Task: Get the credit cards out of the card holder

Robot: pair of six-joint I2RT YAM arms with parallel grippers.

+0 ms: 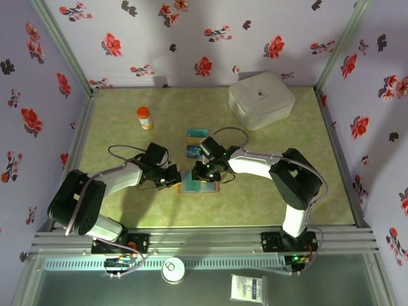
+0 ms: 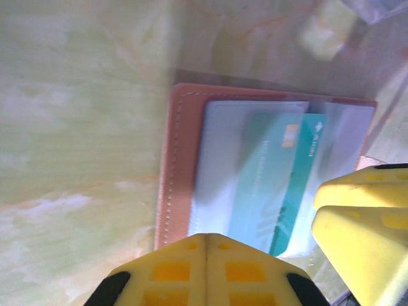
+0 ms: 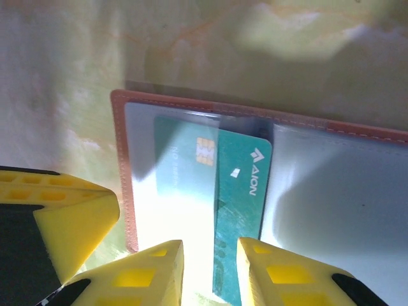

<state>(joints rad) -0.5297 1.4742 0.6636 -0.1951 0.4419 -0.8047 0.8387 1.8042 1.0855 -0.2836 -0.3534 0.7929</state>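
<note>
The brown card holder (image 1: 199, 185) lies open on the table, blue-grey inside up (image 2: 220, 159) (image 3: 331, 191). A teal card (image 3: 242, 204) (image 2: 280, 185) sticks partly out of its clear pocket. My right gripper (image 3: 210, 258) (image 1: 204, 172) is open just above the holder, and the card's free end lies between its fingers without being pinched. My left gripper (image 2: 206, 237) (image 1: 173, 178) is shut with nothing in it, at the holder's left edge. Two more blue-teal cards (image 1: 196, 133) (image 1: 193, 152) lie on the table behind the holder.
A big white rounded box (image 1: 261, 99) stands at the back right. An orange bottle (image 1: 145, 118) stands at the back left. Floral walls close in the table on three sides. The two grippers are close together over the holder.
</note>
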